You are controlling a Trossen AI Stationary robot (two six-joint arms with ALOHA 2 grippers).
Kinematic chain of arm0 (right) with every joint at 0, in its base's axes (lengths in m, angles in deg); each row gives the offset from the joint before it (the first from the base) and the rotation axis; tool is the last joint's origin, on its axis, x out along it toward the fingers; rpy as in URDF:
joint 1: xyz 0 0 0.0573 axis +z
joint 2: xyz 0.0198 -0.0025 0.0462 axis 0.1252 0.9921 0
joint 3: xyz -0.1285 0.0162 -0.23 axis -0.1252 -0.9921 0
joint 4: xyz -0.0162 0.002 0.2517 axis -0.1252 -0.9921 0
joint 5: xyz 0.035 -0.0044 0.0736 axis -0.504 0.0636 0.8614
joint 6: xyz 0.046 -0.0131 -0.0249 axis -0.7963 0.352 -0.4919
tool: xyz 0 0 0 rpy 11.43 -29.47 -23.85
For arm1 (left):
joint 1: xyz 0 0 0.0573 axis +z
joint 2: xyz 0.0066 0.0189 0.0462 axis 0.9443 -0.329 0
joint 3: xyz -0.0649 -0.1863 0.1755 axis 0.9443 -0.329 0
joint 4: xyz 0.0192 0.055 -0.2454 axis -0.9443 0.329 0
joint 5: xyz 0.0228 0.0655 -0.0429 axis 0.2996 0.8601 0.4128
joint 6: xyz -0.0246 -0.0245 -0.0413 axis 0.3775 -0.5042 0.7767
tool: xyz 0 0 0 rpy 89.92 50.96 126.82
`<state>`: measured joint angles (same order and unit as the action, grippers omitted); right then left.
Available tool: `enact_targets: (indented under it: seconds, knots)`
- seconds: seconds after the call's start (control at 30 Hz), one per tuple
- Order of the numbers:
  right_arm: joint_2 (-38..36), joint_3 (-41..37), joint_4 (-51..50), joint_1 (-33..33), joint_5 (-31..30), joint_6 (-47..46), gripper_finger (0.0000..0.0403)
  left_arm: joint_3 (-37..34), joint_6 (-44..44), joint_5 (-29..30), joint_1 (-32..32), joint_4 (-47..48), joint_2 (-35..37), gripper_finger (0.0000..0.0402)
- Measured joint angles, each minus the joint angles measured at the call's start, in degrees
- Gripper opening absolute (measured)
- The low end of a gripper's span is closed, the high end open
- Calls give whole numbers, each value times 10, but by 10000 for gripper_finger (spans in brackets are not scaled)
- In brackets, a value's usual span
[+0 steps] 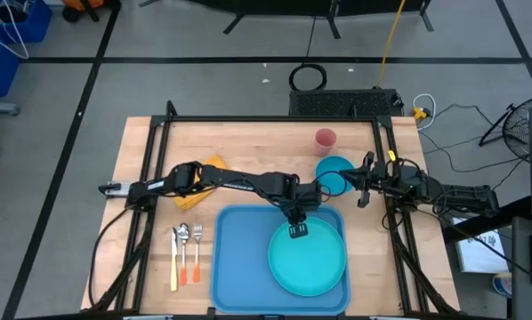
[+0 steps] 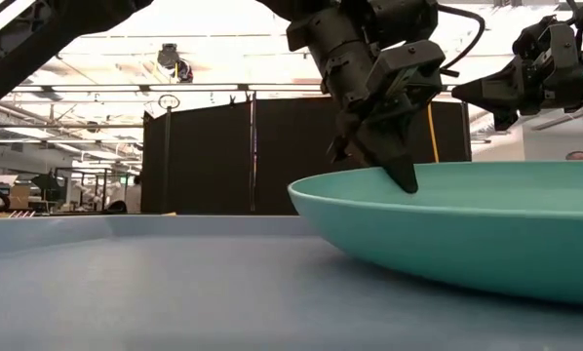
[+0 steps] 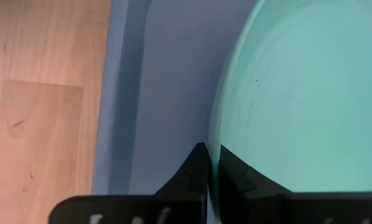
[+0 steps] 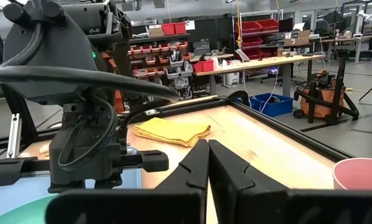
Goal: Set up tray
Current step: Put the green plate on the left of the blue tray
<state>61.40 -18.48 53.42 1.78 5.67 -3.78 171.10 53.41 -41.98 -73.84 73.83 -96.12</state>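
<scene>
Nearest the low camera lies the tray [image 2: 126, 283], its blue floor filling the foreground; seen from above it sits at the front middle of the tabletop [image 1: 141, 151]. On its right half rests a round turquoise plate [image 1: 307, 258], whose rim rises just behind the tray floor in the low view. At the plate's far edge the left end effector [image 1: 298, 233] is clamped on the rim, 1 finger inside the plate and 1 outside, the left wrist view showing the 2 tips pinched together over the plate's edge. Left of the tray lie a spoon [image 1: 182, 236], a fork [image 1: 197, 240] with an orange handle, and 1 more utensil beside them, all well apart from the plate. Farther back, a yellow cloth [image 1: 214, 165] lies under the left arm. Beyond the tray's far right corner sits a blue bowl [image 1: 334, 171], and behind that a pink cup [image 1: 326, 139]. The right end effector [image 1: 362, 181] hovers just right of the bowl, fingers pressed together on nothing
</scene>
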Motion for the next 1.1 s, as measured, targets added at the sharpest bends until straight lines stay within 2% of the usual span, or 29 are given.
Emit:
enact_targets:
  seconds: [0.2, 0.4, 0.87, 1.1]
  knots:
    - [0, 0, 0, 0, 0, 0, 0, 0, -11, 0, -3, -22, 0, 16]
    - [0, 0, -1, 0, 0, 0, 0, 0, -22, 3, -4, -51, 0, 7]
    - [0, 0, -5, 0, 0, 0, 0, -1, -15, 11, -5, -38, -31, 6]
    - [5, 0, -6, 0, 0, 0, 0, -1, -32, 15, -4, -29, -32, 22]
